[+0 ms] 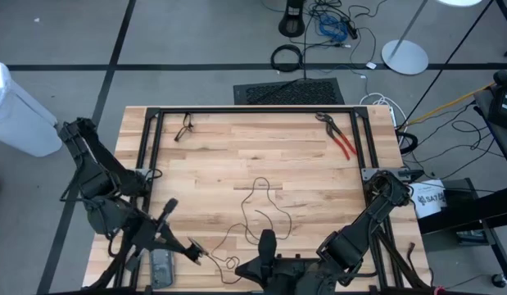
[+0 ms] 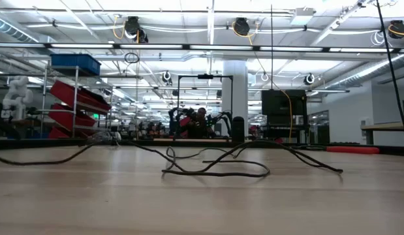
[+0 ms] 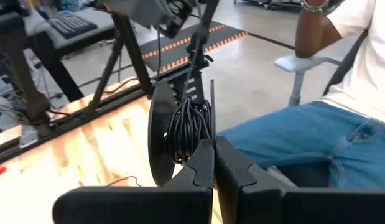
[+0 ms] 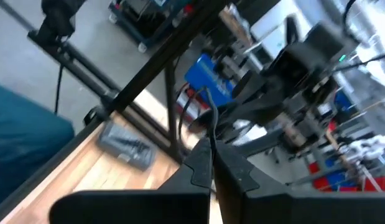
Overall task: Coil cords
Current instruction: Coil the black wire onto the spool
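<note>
A thin black cord [image 1: 265, 201] lies in loose loops on the middle of the wooden table, and the low view shows it flat on the wood [image 2: 215, 168]. Its near part runs toward the near edge between the two grippers. My left gripper [image 1: 197, 251] is at the near left, shut, with a bundle of several cord turns [image 3: 189, 127] next to a dark round plate [image 3: 158, 137] just past its fingertips. My right gripper [image 4: 211, 158] reaches in high above the table along the near edge from the right, shut, with a strand of cord [image 4: 212, 121] rising from its tips. My left gripper has its shut fingers at the lower end of the bundle of cord turns [image 3: 187, 154], and the bundle stands up past the fingertips. The fingers hide the place of contact. My right gripper pinches a single strand of the cord [image 4: 212, 134] between its two fingertips. The fingers lie nearly level, pointing toward the table's left. The strand leaves the tips and bends away toward the left arm.
Red-handled pliers [image 1: 341, 139] lie at the far right, and a small dark item [image 1: 184, 127] at the far left. A grey block [image 1: 161, 266] rests by the near left corner. A black frame [image 1: 253, 111] rims the table. A seated person's leg [image 3: 316, 137] is beyond the near edge.
</note>
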`<state>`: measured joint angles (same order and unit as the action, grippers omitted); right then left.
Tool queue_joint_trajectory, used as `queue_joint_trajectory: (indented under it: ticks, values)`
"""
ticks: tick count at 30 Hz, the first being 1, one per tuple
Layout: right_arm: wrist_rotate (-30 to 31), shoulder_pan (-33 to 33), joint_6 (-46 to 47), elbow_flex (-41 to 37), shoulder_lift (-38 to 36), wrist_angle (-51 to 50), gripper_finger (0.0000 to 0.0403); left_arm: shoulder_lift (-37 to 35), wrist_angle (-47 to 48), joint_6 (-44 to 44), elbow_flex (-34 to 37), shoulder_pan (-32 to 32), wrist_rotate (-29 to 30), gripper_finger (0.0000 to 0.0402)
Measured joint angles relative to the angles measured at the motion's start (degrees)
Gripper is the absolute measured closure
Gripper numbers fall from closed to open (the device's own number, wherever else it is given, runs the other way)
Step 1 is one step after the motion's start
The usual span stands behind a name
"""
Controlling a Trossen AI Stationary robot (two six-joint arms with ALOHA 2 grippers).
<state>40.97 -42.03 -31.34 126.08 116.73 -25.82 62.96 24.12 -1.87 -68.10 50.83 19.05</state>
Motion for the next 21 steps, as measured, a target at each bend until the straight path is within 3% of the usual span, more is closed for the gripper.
queue_joint_trajectory:
  ticks: [9,21]
  values:
    - [-1.1,3.8,-5.2,0.0,1.4,9.1,0.0403,3.0,-1.6,-0.1,0.0,-5.3,-8.6,0.04]
    - [-2.1,7.8,-2.5,0.0,1.5,9.7,0.0403,8.0,-3.8,-0.3,0.0,-11.5,-22.0,0.04]
